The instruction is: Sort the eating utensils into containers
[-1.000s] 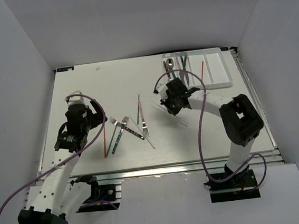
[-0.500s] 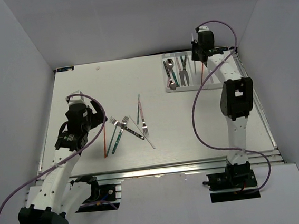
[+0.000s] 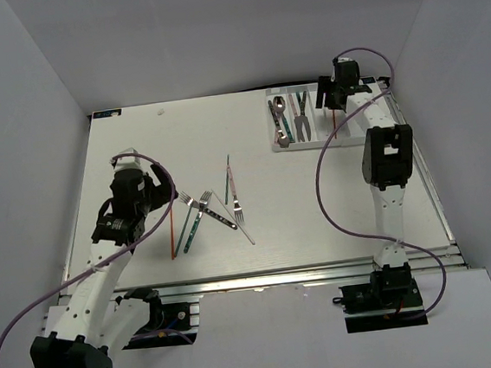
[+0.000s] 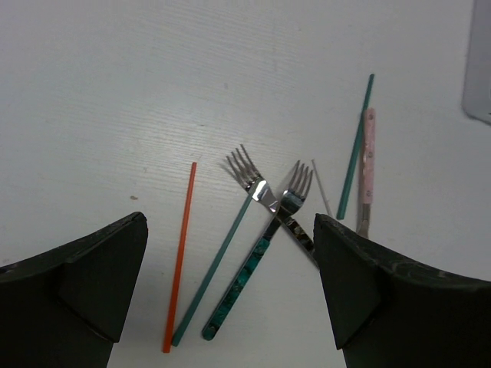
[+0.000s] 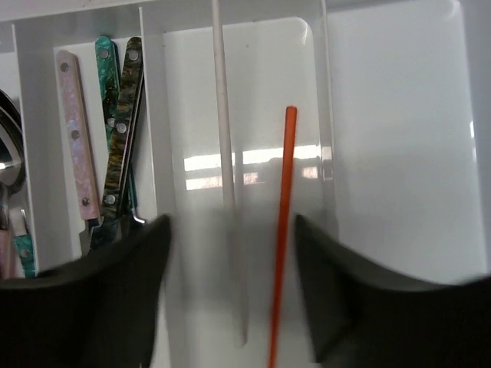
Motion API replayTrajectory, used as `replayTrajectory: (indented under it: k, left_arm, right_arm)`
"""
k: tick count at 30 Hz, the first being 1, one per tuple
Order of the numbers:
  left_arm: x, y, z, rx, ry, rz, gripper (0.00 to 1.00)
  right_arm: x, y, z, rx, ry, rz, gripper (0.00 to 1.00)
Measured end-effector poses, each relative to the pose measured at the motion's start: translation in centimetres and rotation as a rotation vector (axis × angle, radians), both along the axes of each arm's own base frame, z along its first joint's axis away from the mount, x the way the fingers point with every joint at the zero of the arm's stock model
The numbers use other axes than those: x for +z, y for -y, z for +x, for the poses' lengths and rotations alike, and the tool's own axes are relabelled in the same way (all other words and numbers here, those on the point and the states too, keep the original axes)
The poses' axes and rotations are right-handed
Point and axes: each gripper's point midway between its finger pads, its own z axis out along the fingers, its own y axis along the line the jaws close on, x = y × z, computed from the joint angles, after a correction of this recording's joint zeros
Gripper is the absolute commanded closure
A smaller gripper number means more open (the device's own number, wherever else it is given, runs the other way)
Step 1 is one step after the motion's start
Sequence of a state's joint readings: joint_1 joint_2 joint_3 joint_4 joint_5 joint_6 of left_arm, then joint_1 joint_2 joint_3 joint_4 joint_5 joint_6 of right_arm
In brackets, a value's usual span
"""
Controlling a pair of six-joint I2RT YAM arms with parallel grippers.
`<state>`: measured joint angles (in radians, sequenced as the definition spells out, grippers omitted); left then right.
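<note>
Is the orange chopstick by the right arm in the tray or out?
In: the orange chopstick lies within a tray compartment, beside a white chopstick.

A white table (image 3: 138,151), evenly lit, sits enclosed by plain pale grey walls (image 3: 231,29) at the back and both sides, a metal rail (image 3: 280,274) along its near edge.

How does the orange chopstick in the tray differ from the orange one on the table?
The tray chopstick lies in a slot of the tray; the table chopstick lies loose on the table. The tray chopstick has a pale chopstick alongside it; the table chopstick has a teal chopstick alongside. Both are thin, straight and orange-red.
</note>
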<state>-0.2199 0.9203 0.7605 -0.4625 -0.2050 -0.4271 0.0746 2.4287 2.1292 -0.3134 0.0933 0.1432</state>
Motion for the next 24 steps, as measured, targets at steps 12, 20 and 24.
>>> replayTrajectory:
  k: [12,20,24]
  left_arm:
    - [1.3,6.8,1.9,-0.086,0.009,-0.071,0.02]
    - [-1.9,10.0,2.9,-0.044,-0.089,0.126,0.12]
    - [-3.4,6.6,2.4,0.054,-0.126,0.190,0.18]
  right_arm:
    - [9.0,-2.3,-10.4,0.019,0.044,0.051,0.11]
    - [5.1,-6.5,-23.9,0.116,-0.013,0.215,0.11]
    - [0.2,-7.0,-27.8,0.139,-0.150,0.243,0.11]
